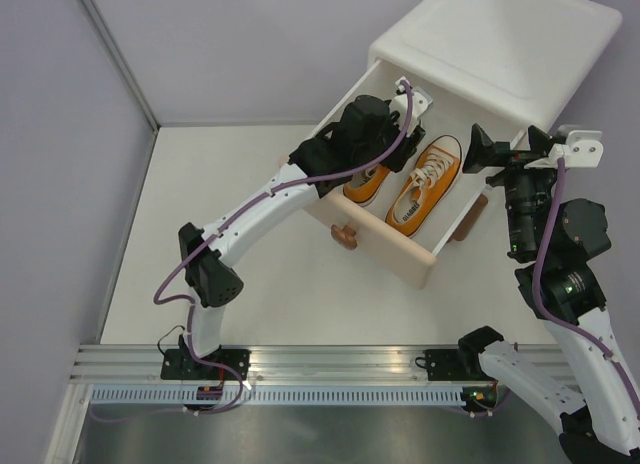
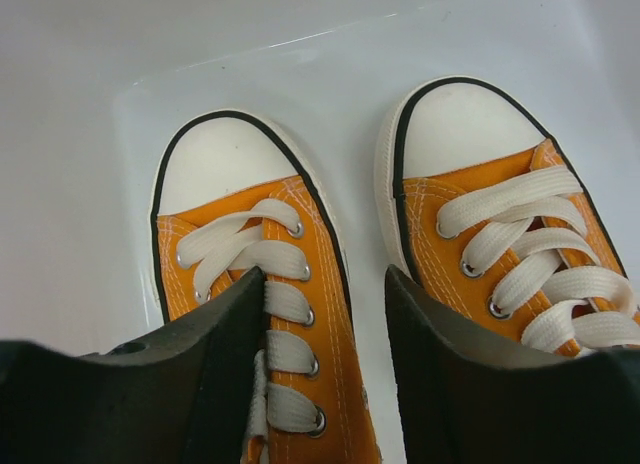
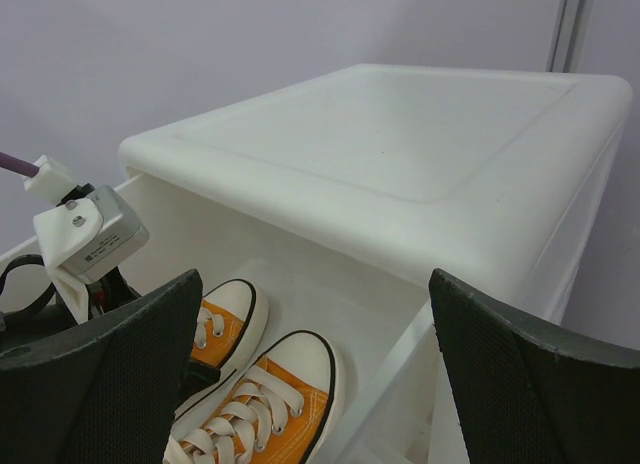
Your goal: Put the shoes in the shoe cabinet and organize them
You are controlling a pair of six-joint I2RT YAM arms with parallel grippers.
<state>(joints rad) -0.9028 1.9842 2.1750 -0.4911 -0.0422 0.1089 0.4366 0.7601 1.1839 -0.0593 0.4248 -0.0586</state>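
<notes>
The white table (image 1: 250,184) carries the shoe cabinet (image 1: 500,54) at its far right. It is a rounded white box, and its upper drawer (image 1: 385,252) is pulled well out toward the near left. A brown bear-head knob (image 1: 344,236) sits on the drawer's pale front.

The left arm (image 1: 260,209) reaches from the near left over the drawer's left half. The right arm (image 1: 560,274) stands at the right, with its wrist just beside the drawer's right wall and the cabinet's front.

Both orange shoes lie inside the open drawer, side by side and upright on their soles. The left orange sneaker (image 2: 250,184) and the right orange sneaker (image 2: 480,134) are parallel. Each long axis runs along the drawer's travel, from near left to far right. The white toe caps point toward the cabinet body and the drawer's back wall, and the heels toward the knobbed front. A narrow strip of drawer floor shows between them.

The left gripper (image 2: 325,284) hangs low over the left sneaker's laces. Its fingers are parted and clamp nothing, though I cannot tell whether the left finger (image 2: 200,384) touches the laces. The right gripper (image 3: 312,279) is spread wide and empty, facing the cabinet's top edge.

The right sneaker's insole has a printed mark, and the small grey module (image 3: 95,239) on the left wrist has a label – both are too small to read.
</notes>
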